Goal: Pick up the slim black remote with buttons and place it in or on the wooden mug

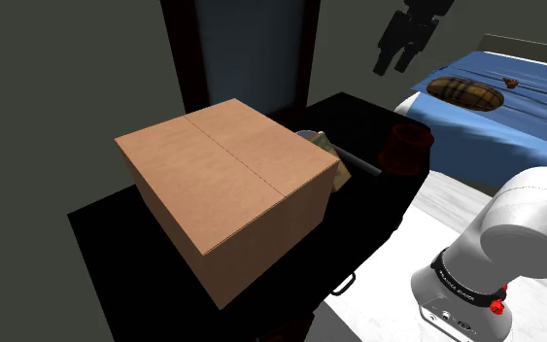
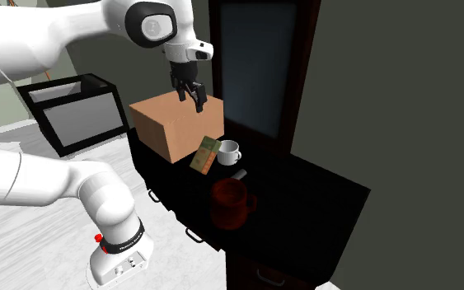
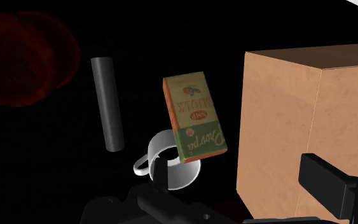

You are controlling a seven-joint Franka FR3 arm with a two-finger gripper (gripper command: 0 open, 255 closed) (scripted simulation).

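Observation:
The remote looks like a slim dark grey bar lying flat on the black cabinet top; no buttons can be made out. It also shows as the remote and the remote. The mug is dark red and stands upright close to the remote's end, seen too as the mug and the mug. My gripper hangs open and empty, high above the cardboard box's corner and well apart from the remote. The same gripper and gripper look down on the scene.
A large cardboard box takes up much of the cabinet. A green and orange carton leans beside a white mug, between box and remote. A dark framed panel stands behind. A blue-covered bed lies beyond the cabinet.

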